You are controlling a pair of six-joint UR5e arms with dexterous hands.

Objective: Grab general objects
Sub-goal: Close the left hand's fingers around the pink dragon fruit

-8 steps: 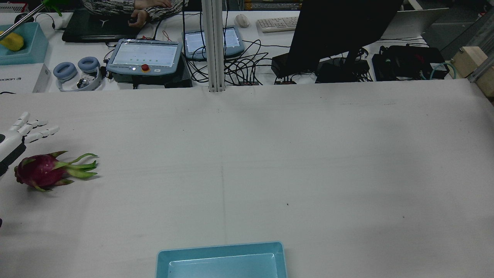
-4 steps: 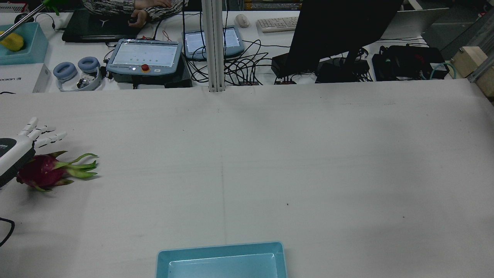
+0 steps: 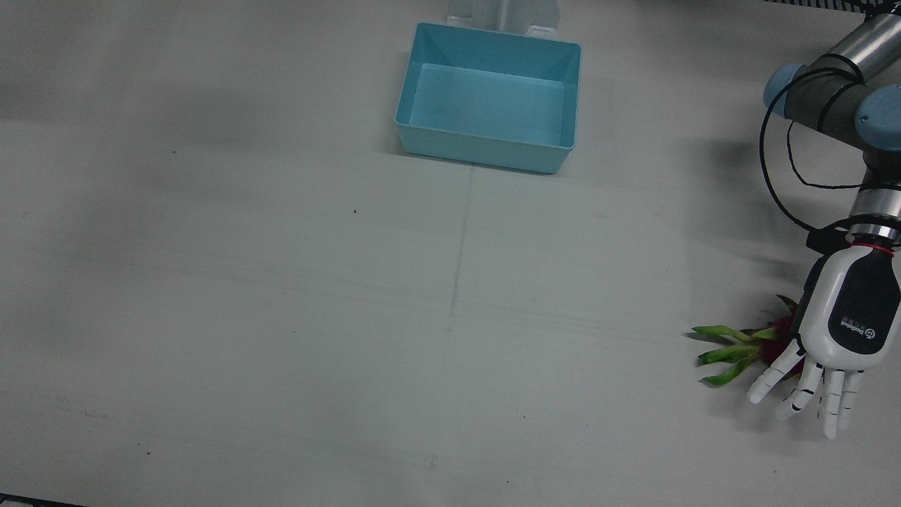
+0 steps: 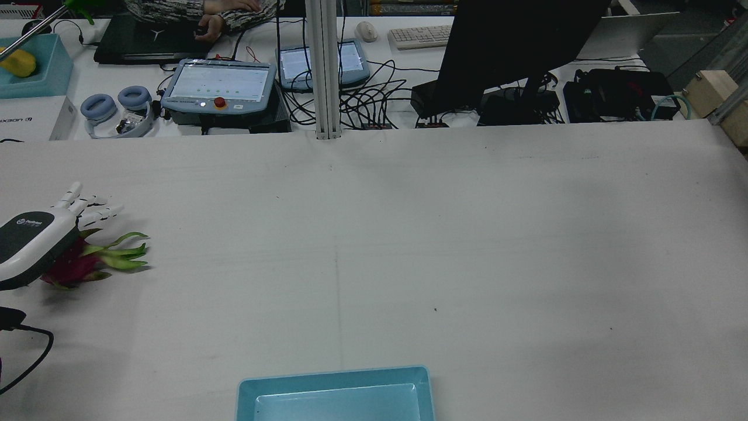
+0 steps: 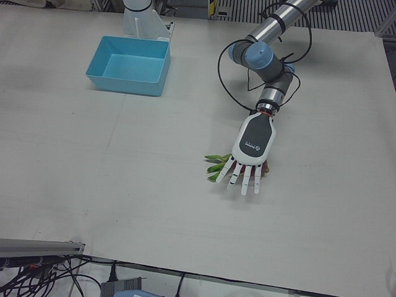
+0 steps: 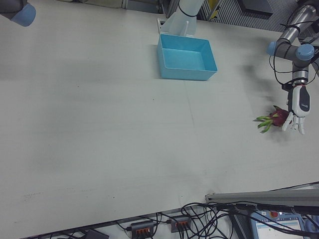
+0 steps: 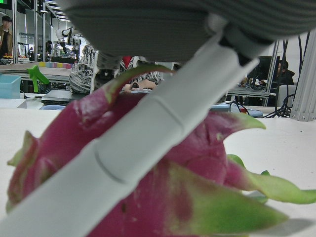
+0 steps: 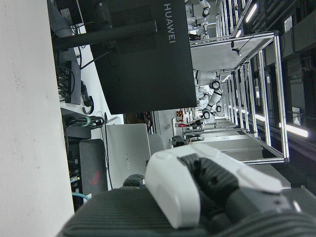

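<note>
A magenta dragon fruit with green leaf tips lies well in from the table's edge on the robot's left side, also seen in the rear view and right-front view. My left hand hovers palm-down right over it with fingers spread, holding nothing; it covers most of the fruit's body in the left-front view. In the left hand view the fruit fills the picture, with one finger across it. My right hand shows only in its own view, partly.
A light blue bin stands near the robot's side at mid-table, also in the rear view. Beyond the far edge are a teach pendant, cables and a monitor. A black cable hangs by the left arm.
My left hand has come down over the dragon fruit, and now hides much of the fruit. The fruit has not moved.
</note>
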